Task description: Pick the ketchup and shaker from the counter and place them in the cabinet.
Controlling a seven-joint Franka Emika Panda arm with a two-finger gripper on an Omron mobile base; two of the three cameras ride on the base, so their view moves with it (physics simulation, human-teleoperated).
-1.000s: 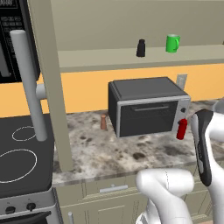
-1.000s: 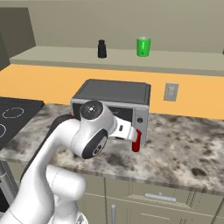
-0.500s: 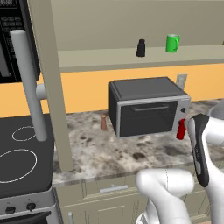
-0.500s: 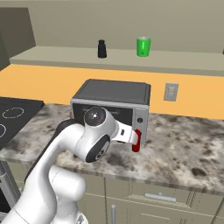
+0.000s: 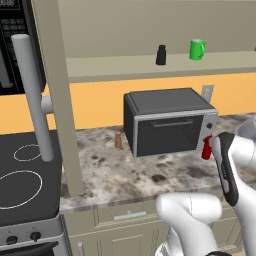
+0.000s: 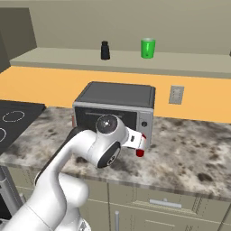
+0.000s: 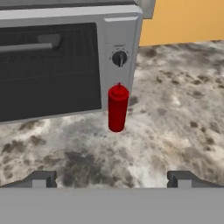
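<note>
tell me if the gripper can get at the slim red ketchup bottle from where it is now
Probably yes. The gripper is open and faces the slim red ketchup bottle, with bare speckled granite counter between them. The grey toaster oven stands close behind it.

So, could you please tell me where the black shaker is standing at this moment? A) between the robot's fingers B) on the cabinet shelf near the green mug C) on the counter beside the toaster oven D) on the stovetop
B: the black shaker stands on the cabinet shelf, just left of the green mug.
</note>
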